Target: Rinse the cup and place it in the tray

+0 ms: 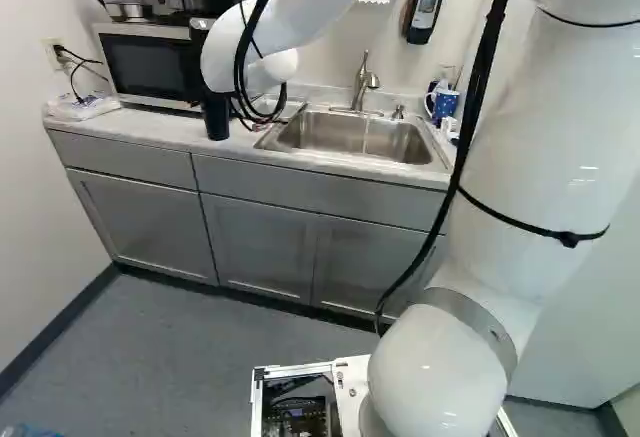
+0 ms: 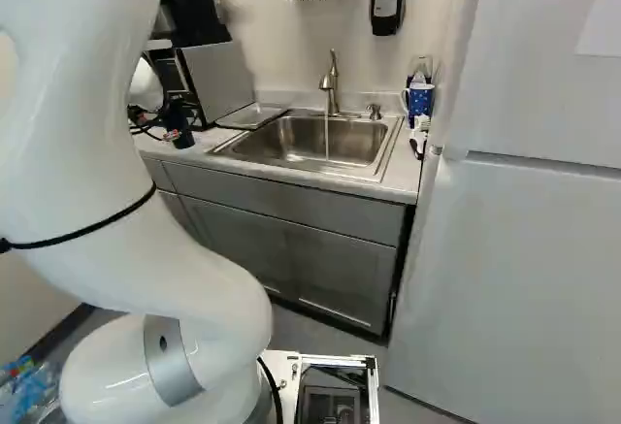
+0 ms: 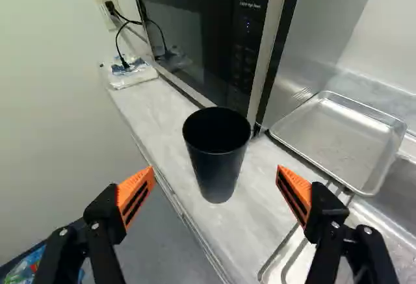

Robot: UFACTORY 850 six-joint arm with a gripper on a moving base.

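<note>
Looking through the wrist view first, we have the gripper (image 3: pixel 216 170) spread wide, holding nothing, its orange pads well apart. Ahead, between their lines, the black cup (image 3: pixel 218 160) stands upright on the counter (image 3: pixel 140 105), mouth up, before the microwave (image 3: pixel 195 37). The metal tray (image 3: pixel 341 138) lies just beside it, so we'd want to centre on the cup, slide in level around its wall, then close gently; squeeze hard and it may flex or tip.

Over to the left base view: the cup waits near the counter's front edge, so a nudge forward could send it off. Let's keep the approach slow.

And in the right base view, water already runs from the faucet (image 2: pixel 331 84) into the sink (image 2: pixel 325 140); we should lift clear of the tray before crossing to it.
</note>
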